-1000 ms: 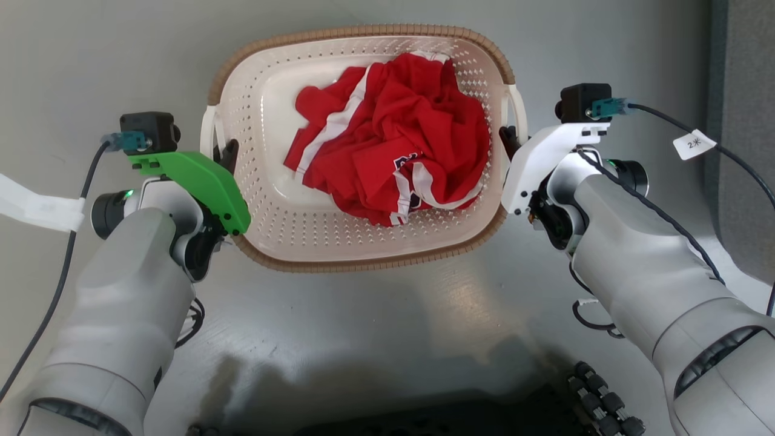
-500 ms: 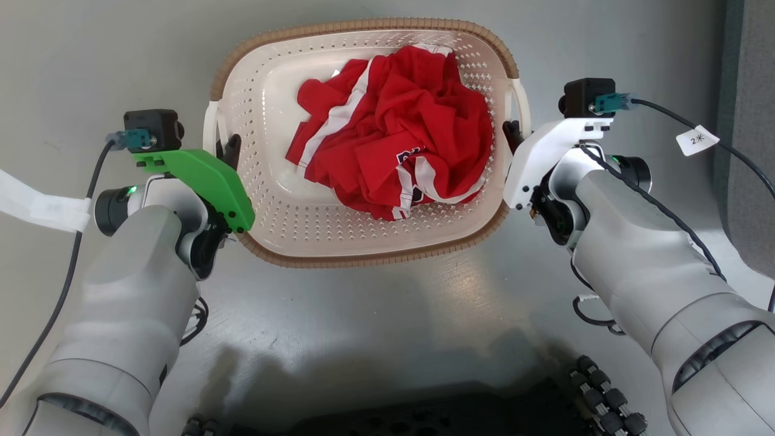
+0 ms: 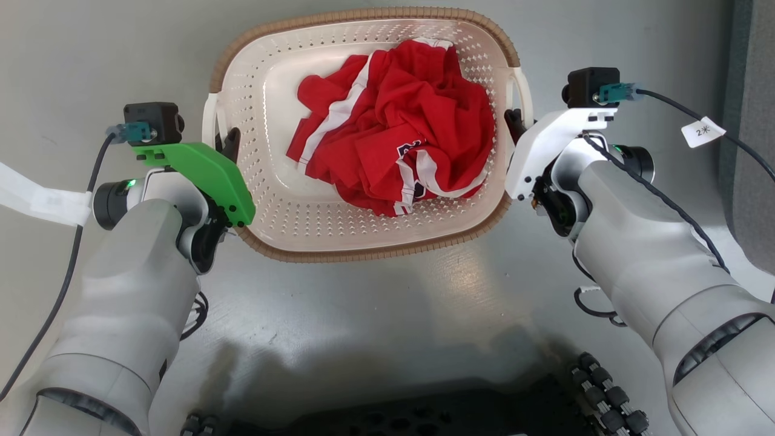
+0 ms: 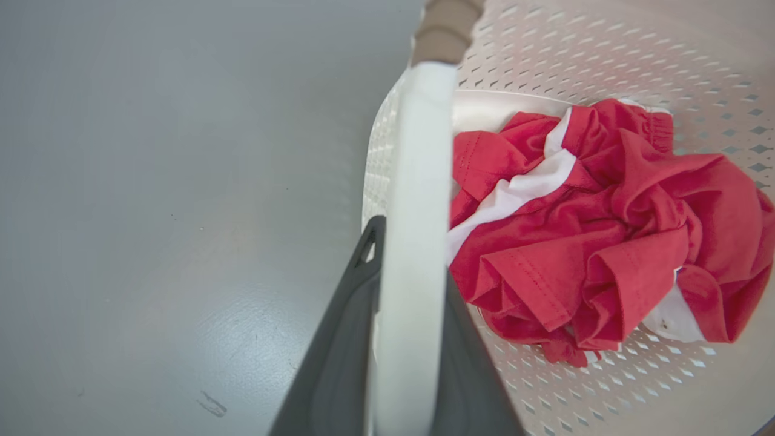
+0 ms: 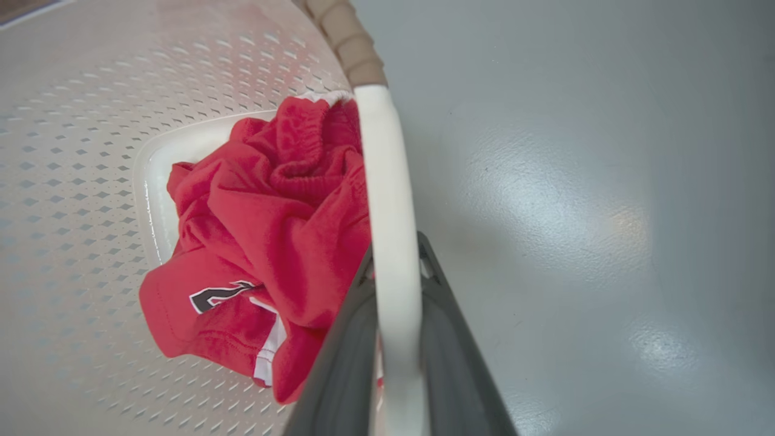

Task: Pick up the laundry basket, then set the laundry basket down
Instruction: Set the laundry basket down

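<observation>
The laundry basket (image 3: 363, 254), cream and perforated with a brown rim, lies between my two arms and holds a crumpled red and white garment (image 3: 399, 127). My left gripper (image 3: 227, 142) is shut on the basket's white left handle (image 3: 209, 124). In the left wrist view that handle (image 4: 418, 181) runs between the two dark fingers (image 4: 339, 351). My right gripper (image 3: 513, 124) is shut on the white right handle (image 3: 525, 97), which the right wrist view shows as a handle (image 5: 390, 200) pinched between the fingers (image 5: 460, 363). Whether the basket touches the floor cannot be told.
Grey floor (image 3: 375, 315) lies all around the basket. A dark grey panel (image 3: 754, 121) stands along the right edge. My black base (image 3: 424, 418) is at the bottom. A white strap (image 3: 36, 203) and cables hang off the arms.
The basket and both grippers sit a little higher in the head view, and the floor glare has shifted too, so the camera has moved. Both grips on the handles are unchanged.
</observation>
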